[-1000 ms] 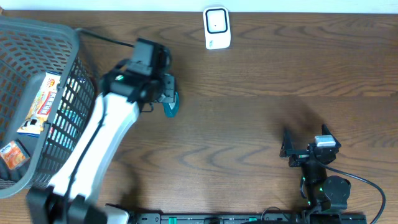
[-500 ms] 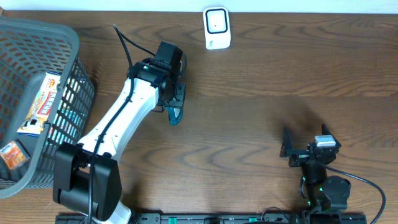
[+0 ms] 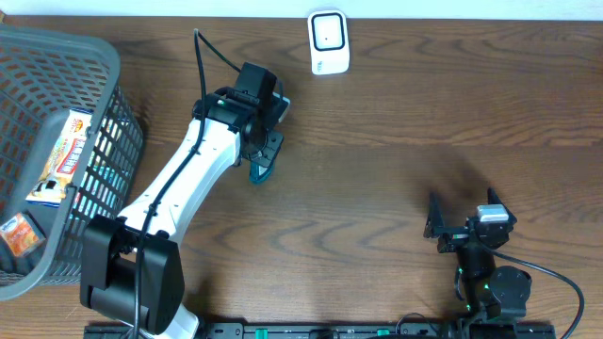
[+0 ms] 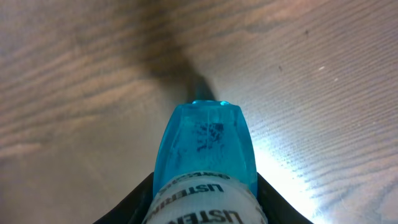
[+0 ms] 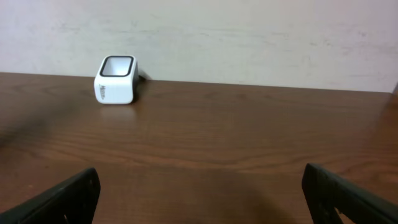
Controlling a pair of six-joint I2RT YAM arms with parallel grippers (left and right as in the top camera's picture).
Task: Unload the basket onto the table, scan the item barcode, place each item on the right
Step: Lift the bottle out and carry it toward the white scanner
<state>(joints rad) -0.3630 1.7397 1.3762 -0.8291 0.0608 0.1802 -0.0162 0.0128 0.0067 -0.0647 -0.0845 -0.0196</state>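
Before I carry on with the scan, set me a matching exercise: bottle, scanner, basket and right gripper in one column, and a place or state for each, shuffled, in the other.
Things:
1. blue bottle
2. white scanner
3. grey basket
4. right gripper

Places or states:
A. at the far edge of the table
B. on the robot's left, with snack packs inside
C. clamped in the left gripper
D. open and empty, near the front edge

Pairs: 1-C, 2-A, 3-B, 4-D.
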